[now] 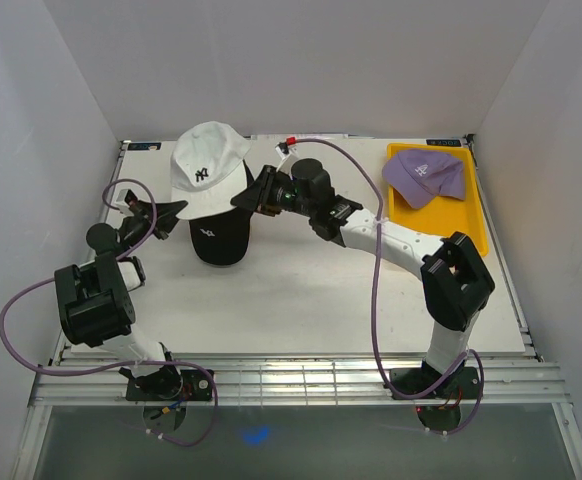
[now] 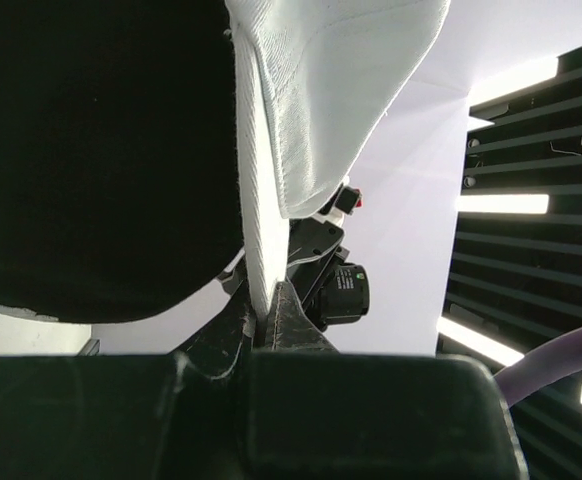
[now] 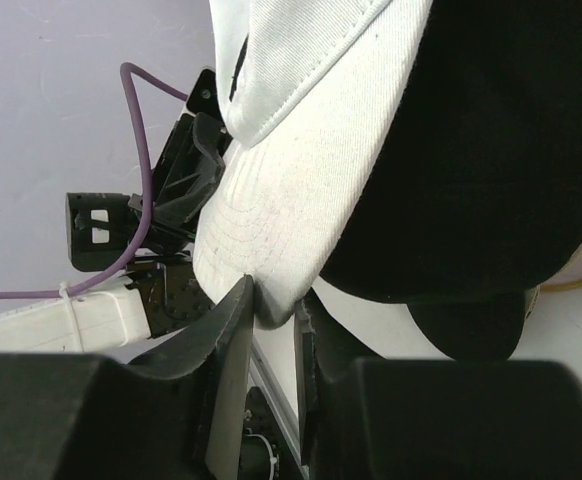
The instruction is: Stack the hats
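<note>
A white hat [image 1: 206, 170] with a dark logo is held over a black hat [image 1: 219, 240] with a white logo at the back left of the table. My left gripper [image 1: 176, 208] is shut on the white hat's left edge [image 2: 311, 100], fingertips pinching the fabric [image 2: 263, 320]. My right gripper [image 1: 246, 197] is shut on its brim [image 3: 291, 180], the jaws closed on the brim's rim [image 3: 274, 310]. The black hat fills the left wrist view [image 2: 101, 150] and the right wrist view [image 3: 491, 150] beside the white one. A purple hat [image 1: 426, 175] lies at the back right. The pink and tan hats are not in view.
The purple hat lies in a yellow tray [image 1: 471, 235] at the back right corner. White walls close the table on three sides. Purple cables loop from both arms. Each arm shows in the other's wrist view, the right [image 2: 336, 290] and the left [image 3: 171, 190].
</note>
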